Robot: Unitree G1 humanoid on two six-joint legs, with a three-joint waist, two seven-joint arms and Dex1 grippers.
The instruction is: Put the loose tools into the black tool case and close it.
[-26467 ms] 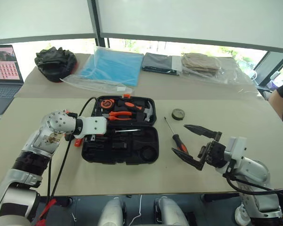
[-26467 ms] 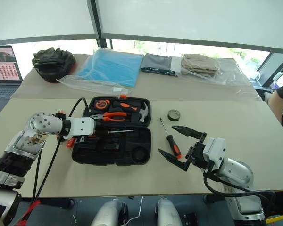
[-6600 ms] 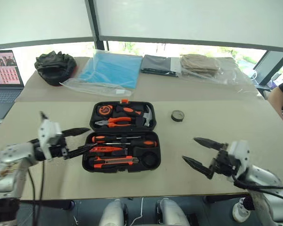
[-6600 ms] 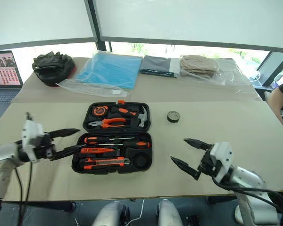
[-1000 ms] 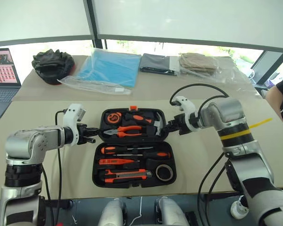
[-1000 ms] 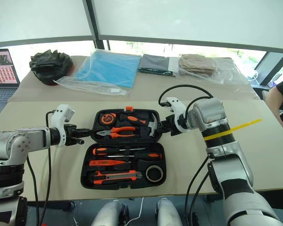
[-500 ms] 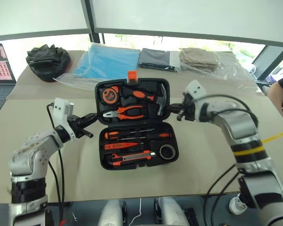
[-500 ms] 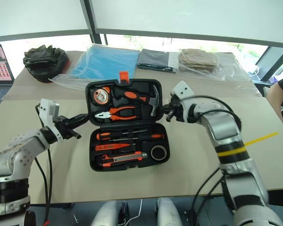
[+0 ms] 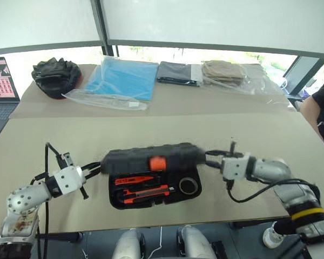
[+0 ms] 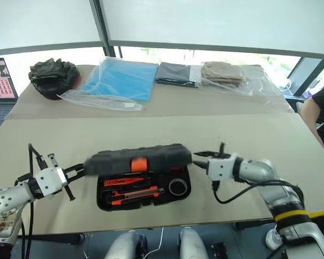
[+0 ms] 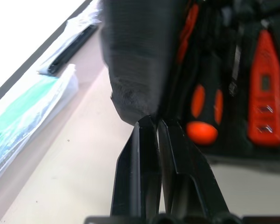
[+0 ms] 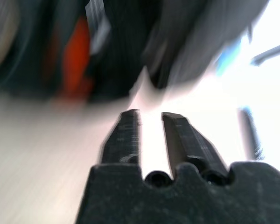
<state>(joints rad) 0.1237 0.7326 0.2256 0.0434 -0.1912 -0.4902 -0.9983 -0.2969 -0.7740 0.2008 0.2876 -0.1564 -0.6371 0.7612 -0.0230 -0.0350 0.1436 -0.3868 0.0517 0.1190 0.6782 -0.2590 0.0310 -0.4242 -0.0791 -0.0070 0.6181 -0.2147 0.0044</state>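
We see a beige table in daylight, a second one butted behind it at 12 o'clock. White blinds hang over windows beyond, split by a dark mullion. A laptop sits at 10 o'clock.

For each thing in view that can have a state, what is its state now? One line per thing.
black tool case: lid partly lowered over the base, not shut; orange latch unfastened.
tape roll: lying in its slot in the case.
utility knife: lying in the case.
left claw: fingers nearly together, at the lid's left end.
right claw: slightly open, at the lid's right end.
laptop: open, screen on.
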